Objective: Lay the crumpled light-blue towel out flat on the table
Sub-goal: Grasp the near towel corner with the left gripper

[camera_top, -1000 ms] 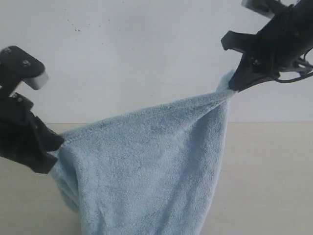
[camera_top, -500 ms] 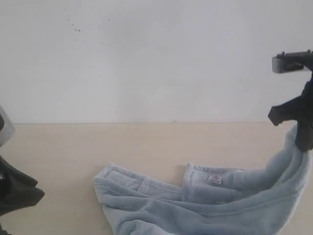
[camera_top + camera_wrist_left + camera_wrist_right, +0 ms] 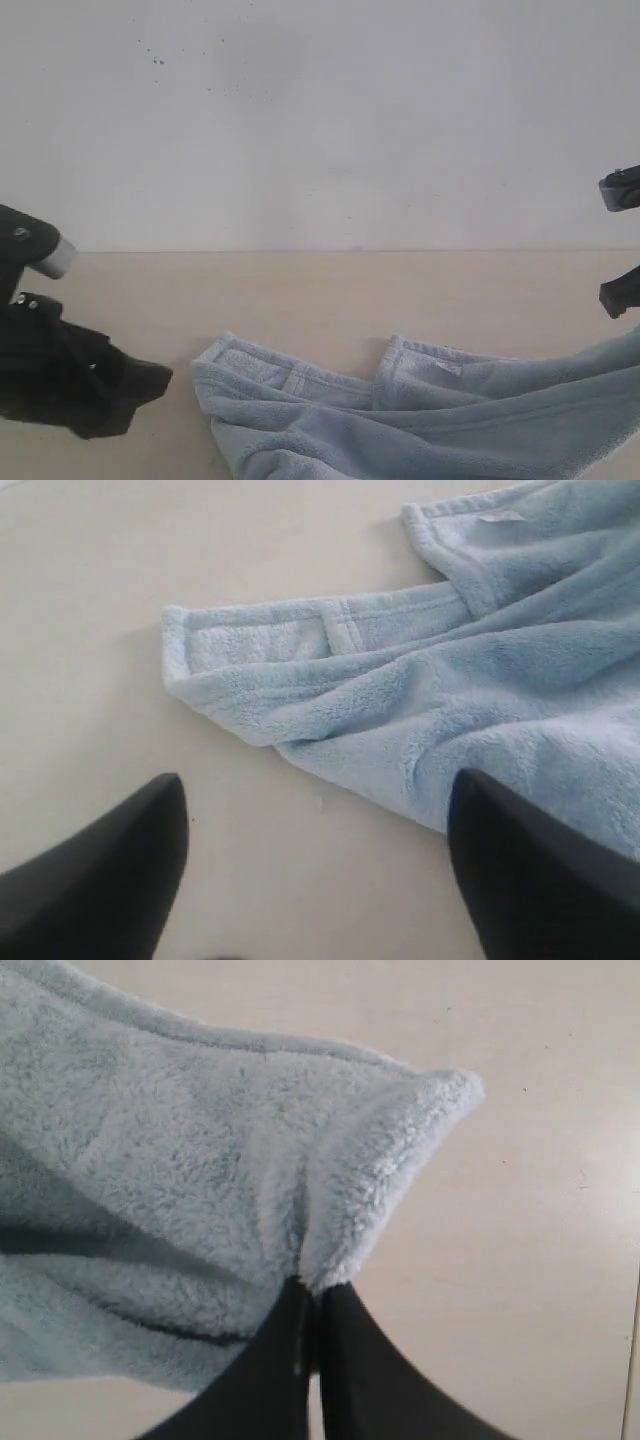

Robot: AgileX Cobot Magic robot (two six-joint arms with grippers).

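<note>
Cream table (image 3: pixel 300 290), white speckled wall (image 3: pixel 320 130) | towel (image 3: pixel 420 430) rumpled | left gripper (image 3: pixel 318 790) spread, empty | right gripper (image 3: pixel 312 1295) grasping towel corner

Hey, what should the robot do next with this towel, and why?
Probably lower the open left gripper onto the nearest folded corner of the towel and close. The right gripper pinches another corner, but the towel lies bunched on the table, so a second grip would let both pull it flat.

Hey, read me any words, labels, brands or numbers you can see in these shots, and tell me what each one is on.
Small white tag at the hem of the towel: whatever is printed on it is too small and blurred to read.
No other words, numbers or signs show in any view.
</note>
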